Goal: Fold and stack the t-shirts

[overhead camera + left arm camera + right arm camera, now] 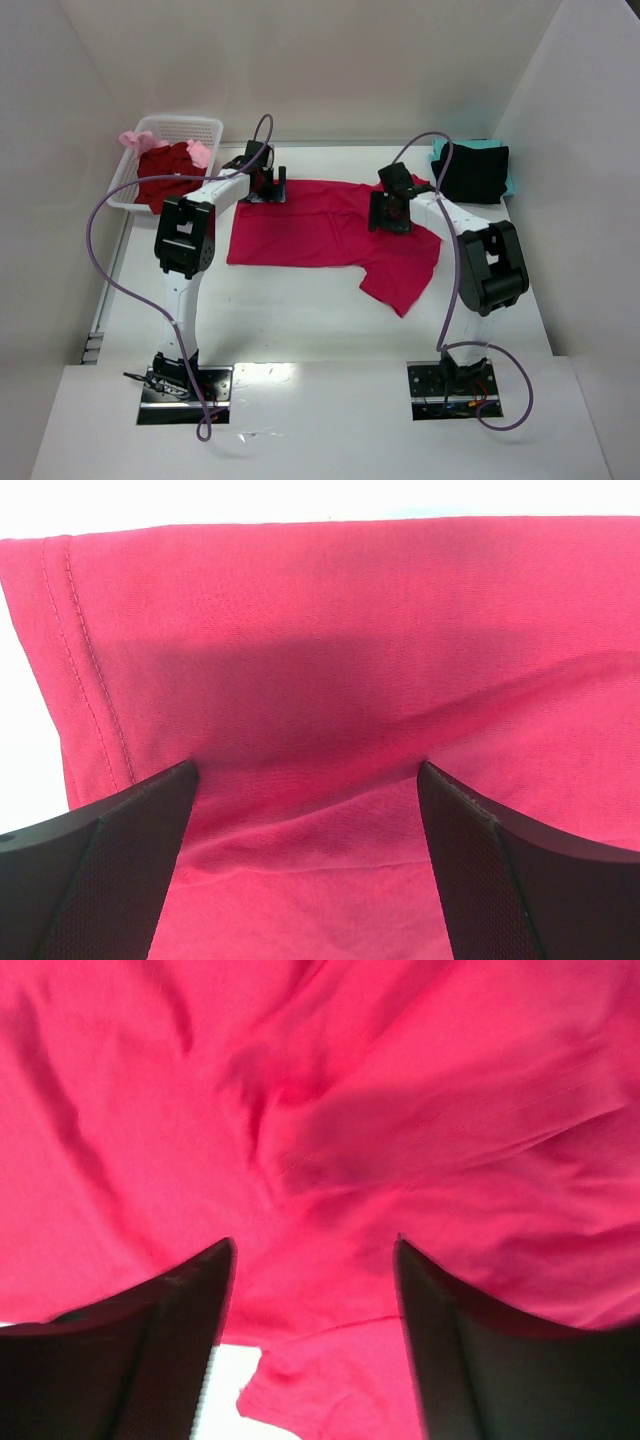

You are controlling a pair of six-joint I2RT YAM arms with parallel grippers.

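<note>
Hem stitching point(88, 670) on t-shirt point(350, 630), left-wrist only

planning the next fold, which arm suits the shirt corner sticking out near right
Right, probably: the right end effector hangs open over the red shirt beside that corner; the left end effector is at its far left edge.

table point(300, 310) | crimson t-shirt point(320, 235) spread centre | basket point(190, 121) far-left | black-teal stack point(470, 172) far-right
</note>
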